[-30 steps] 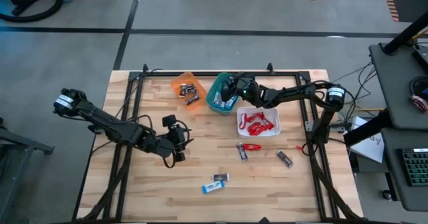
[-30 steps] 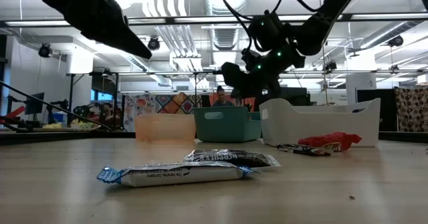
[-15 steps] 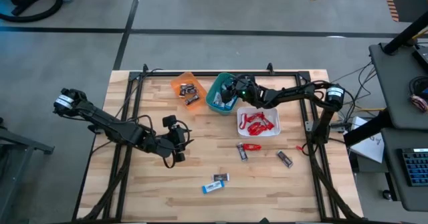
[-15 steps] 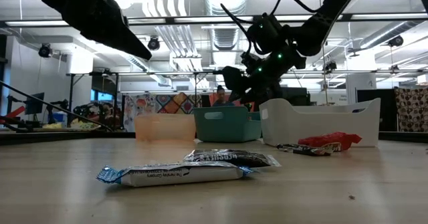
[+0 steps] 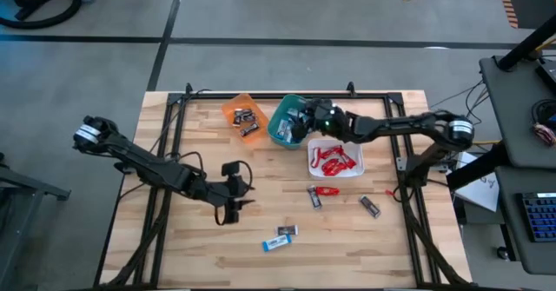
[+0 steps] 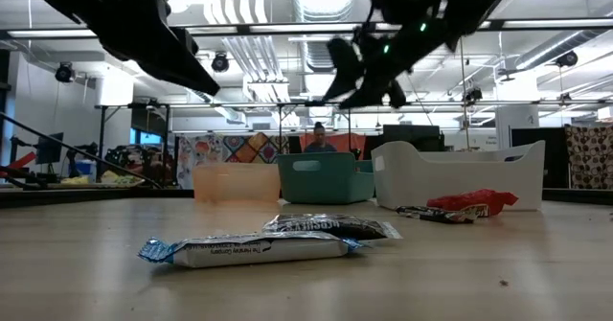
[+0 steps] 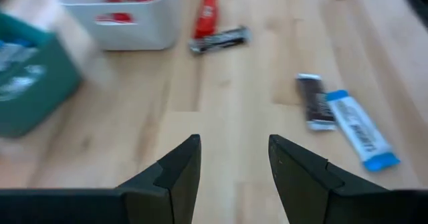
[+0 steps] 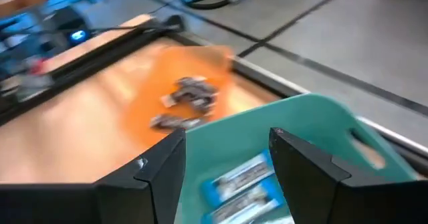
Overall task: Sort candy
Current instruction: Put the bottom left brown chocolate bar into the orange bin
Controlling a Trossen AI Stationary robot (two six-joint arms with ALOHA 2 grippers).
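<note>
- The loose candy lies in the lower middle of the high view: a blue-and-white bar (image 5: 277,243) with its long axis running left to right, tilted slightly up to the right, and a dark bar (image 5: 287,231) just above its right end, nearly parallel to it.
- A red bar (image 5: 326,190) lies horizontal at centre frame, its left end meeting a dark bar (image 5: 315,201) that runs closer to vertical; another dark bar (image 5: 370,206) sits diagonally to the right, well apart.
- In the low view the blue-and-white bar shows a crinkled, glossy wrapper with pinched, serrated ends (broadside to the camera).
- Three smooth plastic bins stand in a row in the upper middle of the high view: an orange bin (image 5: 226,109) holding dark bars, a teal bin (image 5: 279,115) holding blue-and-white bars, and a white bin (image 5: 357,163) holding a heap of red bars.
- The right gripper (image 5: 303,122) hovers above the teal bin with its fingers spread and nothing between them; its wrist view looks down on blue-and-white bars lying inside.
- The left gripper (image 5: 233,202) hangs over bare planks left of centre, jaws parted and empty.
- The table (image 5: 200,256) is pale wooden boards, with visible grain, edged by a dark metal frame.
</note>
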